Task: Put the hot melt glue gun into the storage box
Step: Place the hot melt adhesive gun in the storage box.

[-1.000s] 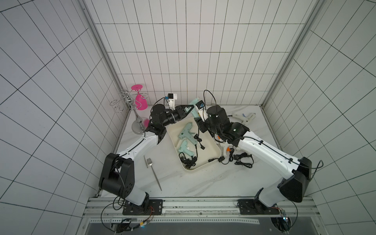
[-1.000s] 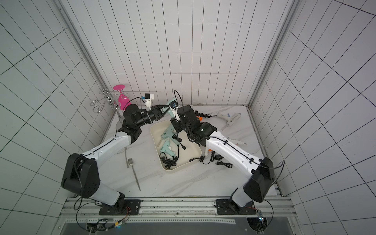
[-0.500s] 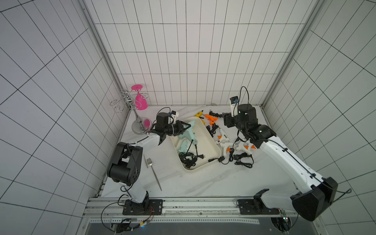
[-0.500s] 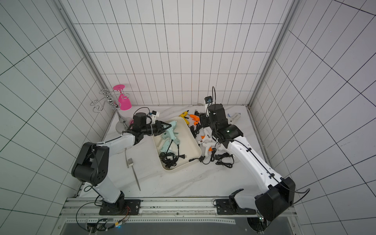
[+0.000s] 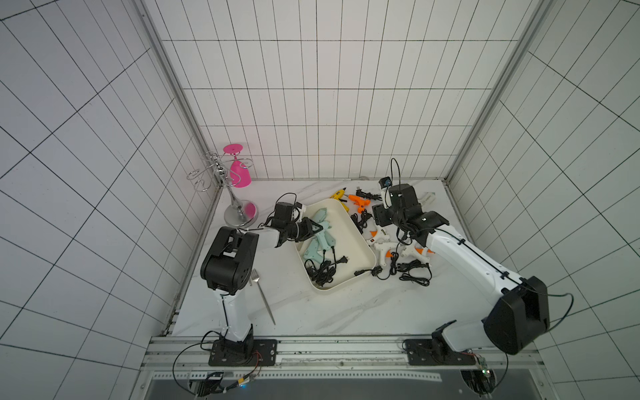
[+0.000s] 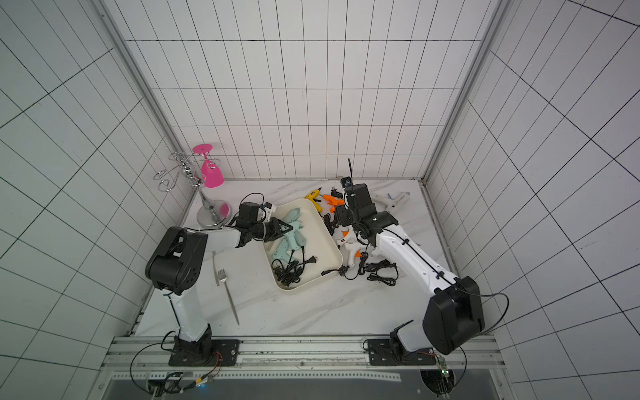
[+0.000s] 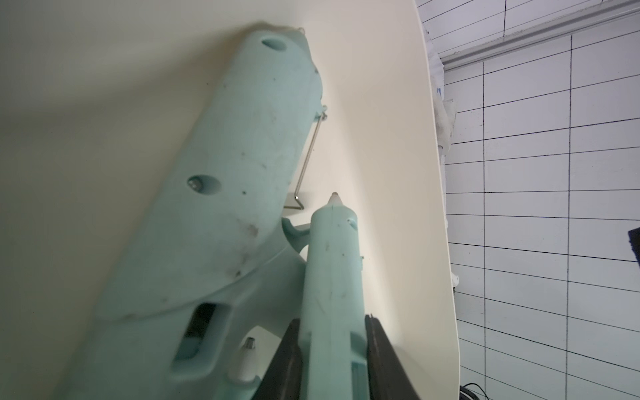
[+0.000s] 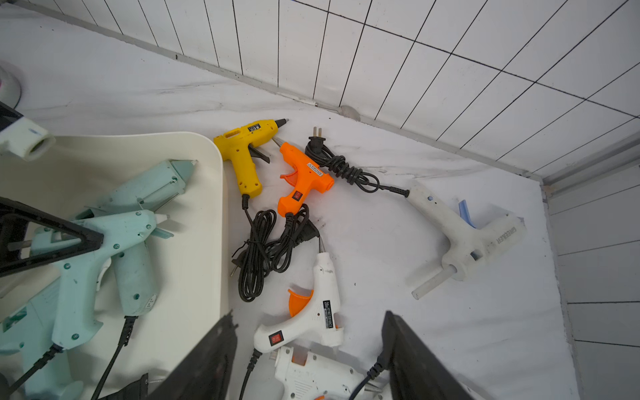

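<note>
Down in the storage box (image 5: 353,242), got a mint glue gun (image 7: 332,277) lying across a bigger mint glue gun (image 7: 225,173), with left gripper (image 5: 320,227) jaws hugging its barrel; can't tell whether actually pinching. Could slide if released crooked. Farther back, got the right gripper (image 8: 308,317) gaping empty above white glue guns (image 8: 323,291); betting on tangled cords (image 5: 414,275) dragging neighbours along.

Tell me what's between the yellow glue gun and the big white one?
In the right wrist view, an orange glue gun and a coiled black cord lie between the yellow glue gun and the big white glue gun.
</note>
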Controlling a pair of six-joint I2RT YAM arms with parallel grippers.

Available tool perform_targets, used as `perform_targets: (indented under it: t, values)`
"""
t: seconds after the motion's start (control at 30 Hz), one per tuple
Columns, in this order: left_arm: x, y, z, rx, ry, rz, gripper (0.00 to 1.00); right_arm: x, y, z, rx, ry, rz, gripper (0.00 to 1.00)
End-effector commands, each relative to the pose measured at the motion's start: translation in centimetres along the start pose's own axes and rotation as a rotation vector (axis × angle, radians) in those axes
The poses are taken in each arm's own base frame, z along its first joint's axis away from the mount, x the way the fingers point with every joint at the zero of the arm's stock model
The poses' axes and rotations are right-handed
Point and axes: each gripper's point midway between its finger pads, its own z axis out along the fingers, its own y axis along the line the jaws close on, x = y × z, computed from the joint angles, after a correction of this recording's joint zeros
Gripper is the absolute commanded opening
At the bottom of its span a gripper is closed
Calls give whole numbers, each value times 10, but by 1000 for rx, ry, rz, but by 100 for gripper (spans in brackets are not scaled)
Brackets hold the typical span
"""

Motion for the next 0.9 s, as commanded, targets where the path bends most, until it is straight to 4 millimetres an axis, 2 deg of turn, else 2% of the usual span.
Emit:
perform_targets:
  t: [0.0, 0.1, 0.17, 0.27, 0.43, 0.5, 0.57, 0.63, 0.7, 0.8, 0.87]
  values:
    - [2, 23, -11, -148, -22, 29, 46, 22, -7, 13, 34, 62, -18, 70]
    - [1, 24, -26, -219, -53, 37, 63, 26, -14, 19, 55, 83, -13, 70]
    - [1, 24, -35, -270, -60, 48, 70, 26, -19, 21, 62, 91, -1, 70]
    - [3, 20, -52, -362, -60, 83, 72, 25, -25, 22, 59, 105, 18, 70]
    - [7, -5, -75, -455, -61, 191, 73, 26, -28, 27, 40, 131, 47, 70]
    - [10, -23, -81, -469, -56, 240, 73, 29, -28, 30, 39, 151, 52, 69]
    - [10, -53, -81, -388, -60, 280, 71, 31, -30, 33, 45, 169, 60, 69]
    - [13, -83, -73, -274, -51, 304, 69, 33, -30, 35, 49, 184, 69, 69]
    - [17, -103, -60, -167, -27, 291, 65, 36, -35, 38, 63, 202, 88, 69]
    - [26, -106, -33, -78, 18, 249, 58, 41, -42, 41, 77, 228, 130, 68]
    - [31, -95, -15, -45, 36, 200, 55, 44, -48, 41, 88, 242, 162, 68]
